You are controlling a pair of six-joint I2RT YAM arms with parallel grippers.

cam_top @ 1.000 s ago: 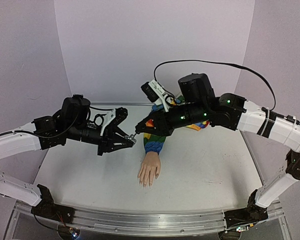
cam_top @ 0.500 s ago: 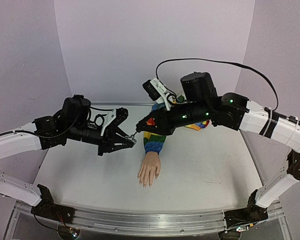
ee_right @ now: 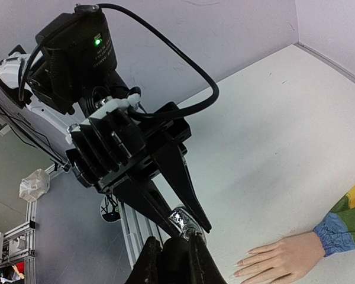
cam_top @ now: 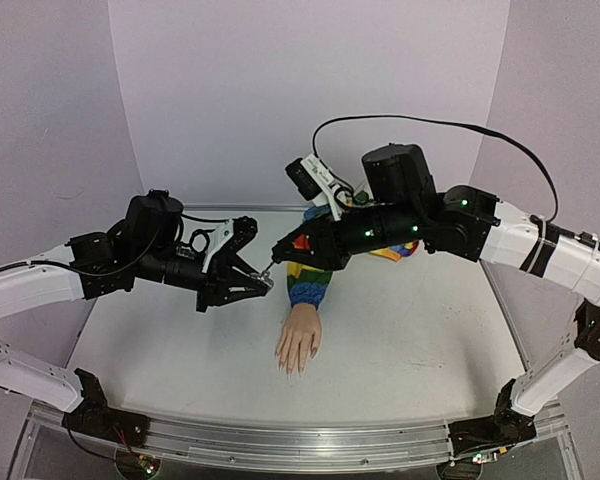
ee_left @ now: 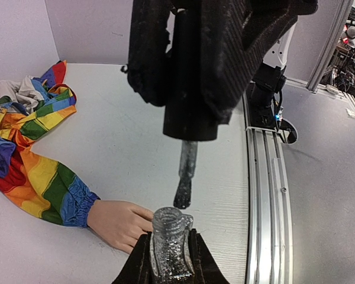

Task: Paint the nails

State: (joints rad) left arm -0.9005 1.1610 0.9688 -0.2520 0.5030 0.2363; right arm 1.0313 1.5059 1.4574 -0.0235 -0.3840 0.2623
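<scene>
The left gripper (ee_left: 168, 263) clamps a clear, glittery, thread-necked bottle (ee_left: 171, 228). The right gripper (ee_right: 173, 255) pinches the black cylindrical cap (ee_left: 190, 115), with its slim brush (ee_left: 184, 186) just above the bottle's mouth.

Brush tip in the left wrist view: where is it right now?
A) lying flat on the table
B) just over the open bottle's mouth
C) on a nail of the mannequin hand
B: the brush hangs upright with its tip just above the open mouth of the bottle, apart from the mannequin hand beside it.

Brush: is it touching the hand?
No, the brush is by the bottle mouth, apart from the hand.
</scene>
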